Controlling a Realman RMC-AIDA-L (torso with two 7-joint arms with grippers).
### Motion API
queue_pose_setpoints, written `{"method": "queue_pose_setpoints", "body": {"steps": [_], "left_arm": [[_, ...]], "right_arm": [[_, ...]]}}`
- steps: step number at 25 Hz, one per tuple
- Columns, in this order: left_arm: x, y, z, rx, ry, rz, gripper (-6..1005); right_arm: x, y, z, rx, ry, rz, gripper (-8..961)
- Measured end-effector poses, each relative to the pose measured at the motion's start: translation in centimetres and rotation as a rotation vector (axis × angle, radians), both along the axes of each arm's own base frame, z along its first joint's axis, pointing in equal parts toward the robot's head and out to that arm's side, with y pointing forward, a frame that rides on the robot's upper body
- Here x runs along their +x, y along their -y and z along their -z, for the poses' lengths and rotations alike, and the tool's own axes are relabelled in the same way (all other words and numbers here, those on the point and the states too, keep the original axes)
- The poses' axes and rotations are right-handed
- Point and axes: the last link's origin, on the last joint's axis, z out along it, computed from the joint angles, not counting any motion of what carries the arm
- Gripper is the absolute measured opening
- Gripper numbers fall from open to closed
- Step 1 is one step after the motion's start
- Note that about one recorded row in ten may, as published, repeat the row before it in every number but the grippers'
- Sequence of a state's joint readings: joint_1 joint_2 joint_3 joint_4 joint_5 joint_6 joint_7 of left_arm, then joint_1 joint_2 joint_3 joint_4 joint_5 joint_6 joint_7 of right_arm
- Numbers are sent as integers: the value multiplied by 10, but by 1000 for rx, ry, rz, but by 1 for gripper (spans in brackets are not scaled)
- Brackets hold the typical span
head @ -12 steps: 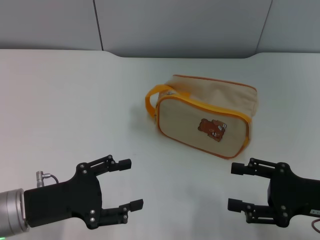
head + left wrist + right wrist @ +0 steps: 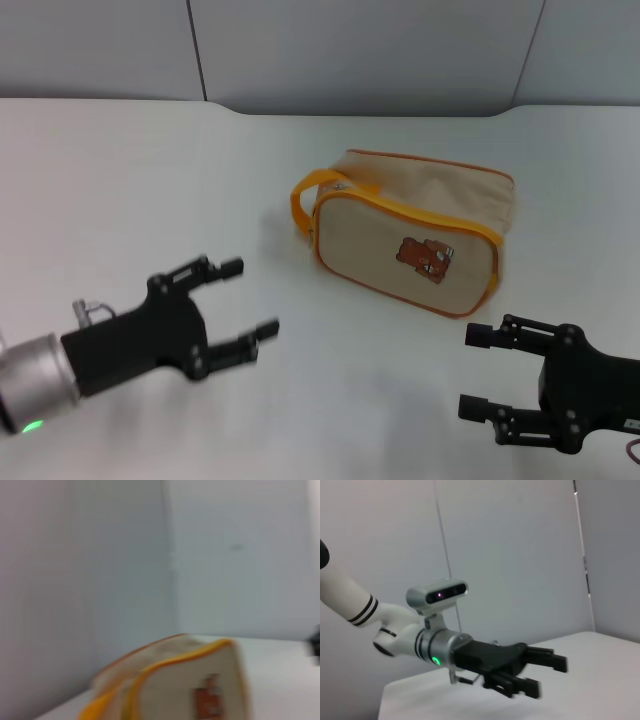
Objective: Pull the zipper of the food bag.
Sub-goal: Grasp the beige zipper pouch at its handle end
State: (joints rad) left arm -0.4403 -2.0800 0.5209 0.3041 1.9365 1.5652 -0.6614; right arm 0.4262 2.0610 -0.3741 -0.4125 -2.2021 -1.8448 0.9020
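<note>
The food bag [image 2: 410, 228], beige with orange piping and a brown bear patch, lies on the white table [image 2: 120, 180] right of centre. Its orange loop handle [image 2: 305, 195] is at its left end. The zipper's silver pull tab [image 2: 341, 186] shows by the handle at the bag's top. My left gripper [image 2: 248, 298] is open, left of and nearer than the bag, apart from it. It also shows in the right wrist view [image 2: 547, 675]. My right gripper [image 2: 480, 370] is open, in front of the bag's right end. The bag shows blurred in the left wrist view [image 2: 185, 680].
Grey wall panels [image 2: 360, 50] stand behind the table's far edge.
My left gripper has sunk slightly and moved forward toward the bag, swinging its fingers toward the table's back. The right gripper and the bag have stayed in place.
</note>
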Motion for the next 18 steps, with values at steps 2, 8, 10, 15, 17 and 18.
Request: {"method": "queue_pose_setpoints", "body": {"steps": [2,8,10,15,17,18], "left_arm": [[0,-12,5,57,-12,-46,816],[16,-48,31,114,-62,-120,815],[26,-59,43,101,-92,-120,815],[40,-74,48,107,-97,-133,816],[42,-76,49,107,-102,-133,816],[44,-78,51,106,-109,-133,816]], "right_arm": [[1,0,-3,15,-10,8,770],[15,4,-26,173,-59,84,770],[19,8,-30,197,-64,102,770],[21,9,-31,204,-63,112,770],[21,9,-30,201,-62,113,770],[20,10,-29,199,-61,112,770]]}}
